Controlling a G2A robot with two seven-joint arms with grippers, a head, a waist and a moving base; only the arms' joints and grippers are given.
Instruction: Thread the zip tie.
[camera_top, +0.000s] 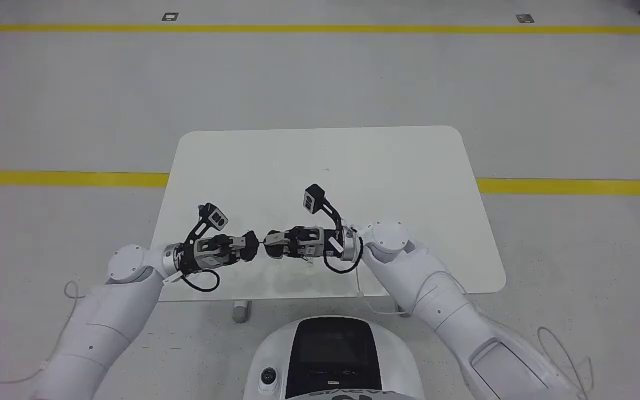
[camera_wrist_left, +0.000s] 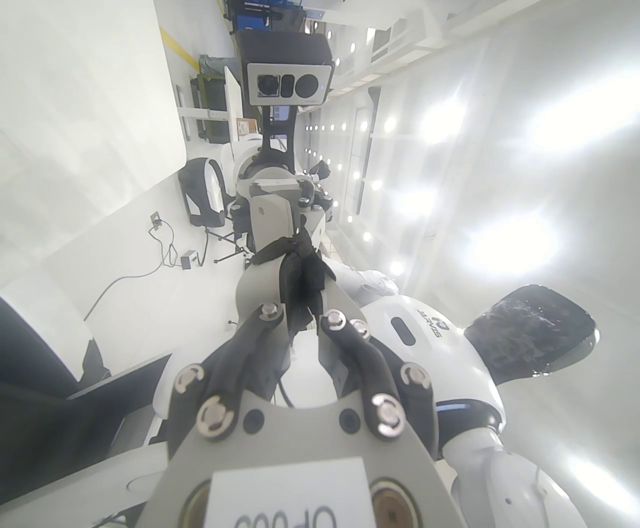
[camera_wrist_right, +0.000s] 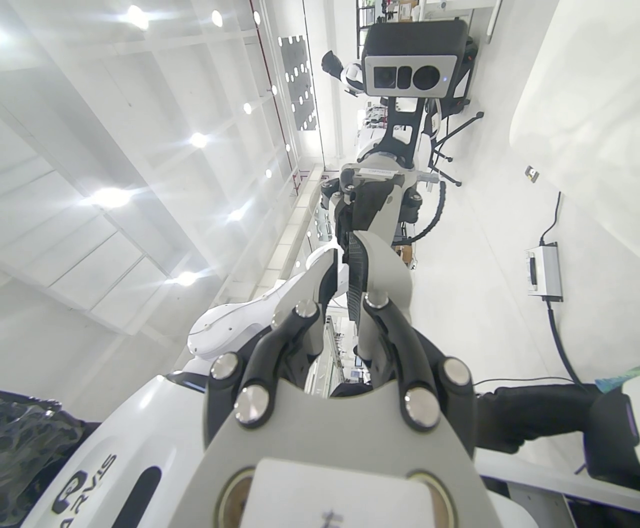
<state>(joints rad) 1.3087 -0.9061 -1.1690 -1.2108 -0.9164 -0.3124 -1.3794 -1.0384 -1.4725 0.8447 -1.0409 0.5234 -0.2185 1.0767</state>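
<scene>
While your left gripper (camera_top: 250, 244) and right gripper (camera_top: 273, 241) meet tip to tip above the near edge of the worktop (camera_top: 320, 170), both clamped on the black zip tie (camera_wrist_left: 299, 272), you look mid-threading; whether the tail has entered the head is hidden.

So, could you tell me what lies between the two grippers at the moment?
In the top view, only a short dark piece, apparently the zip tie, bridges the narrow gap between the left gripper and the right gripper.
</scene>
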